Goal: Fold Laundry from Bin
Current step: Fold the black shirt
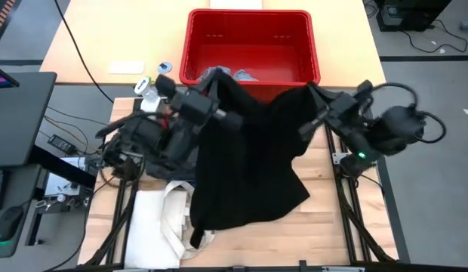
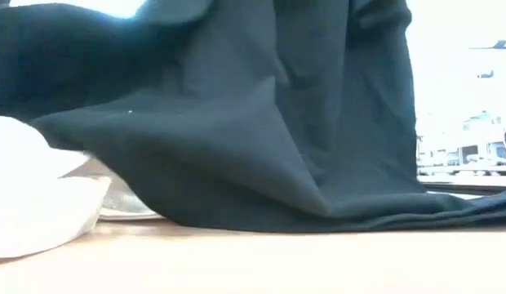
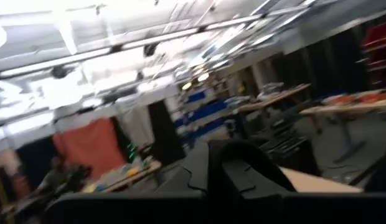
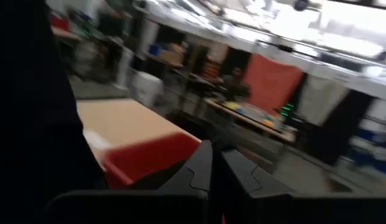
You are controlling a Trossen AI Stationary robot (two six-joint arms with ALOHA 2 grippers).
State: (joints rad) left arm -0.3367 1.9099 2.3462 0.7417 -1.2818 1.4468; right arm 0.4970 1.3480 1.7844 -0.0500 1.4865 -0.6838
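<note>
The table [image 1: 329, 191] is being viewed from straight overhead; the black garment [image 2: 237, 122], shared with that view, is being seen close at table height; both wrist cameras are being aimed into the room.

No text, label, brand, number or sign could be read on anything in any of the four views.

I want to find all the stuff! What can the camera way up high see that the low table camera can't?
Only the high view shows the red bin with a few light pieces inside, both grippers, left and right, each shut on the black piece, and a spray bottle. Only the low view shows the bright room beyond the table. Both show the big black piece draping onto the table and the cream tote bag beside it.
</note>
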